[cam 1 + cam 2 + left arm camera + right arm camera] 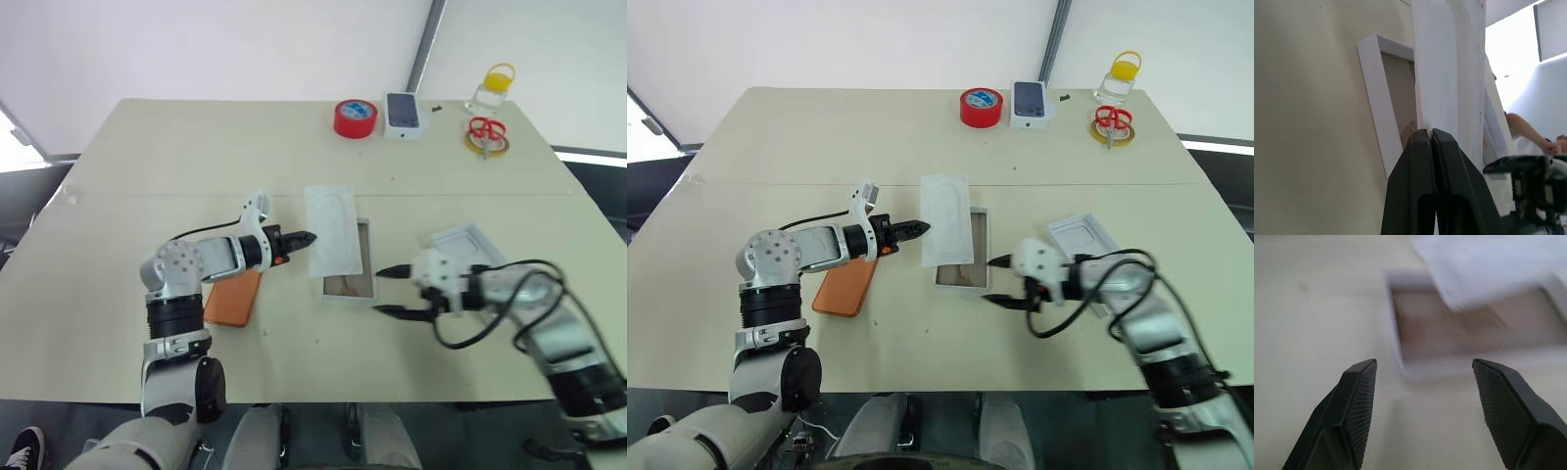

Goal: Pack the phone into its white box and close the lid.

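Orange smartphone with rounded corners [844, 285] lies flat on the beige tabletop [823, 147], partly under the left forearm and well to the left of the shallow white rectangular tray with a glossy brown floor [965, 266]. A thin white sheet with an oval outline [945, 231] lies across the tray's left and far part, so the brown floor shows at the near end and along the right side. The left gripper [921, 230] has its black fingers pressed together, and their tip sits right at the sheet's left edge; in the left wrist view the shut fingers [1432, 166] meet the sheet's edge, but whether they pinch it I cannot tell. The right gripper [1002, 281] hovers just right of the tray's near corner with its two fingers spread apart and nothing between them. In the right wrist view the textured pads [1362, 401] stand wide before the tray's near end. Behind the right wrist rests the white shallow lid with raised edges [1083, 235], inside up. At the far edge stand a red tape roll [981, 106], a small white box printed with a dark phone [1030, 103], red-handled scissors [1111, 121] and a clear jar with a yellow lid [1120, 78].
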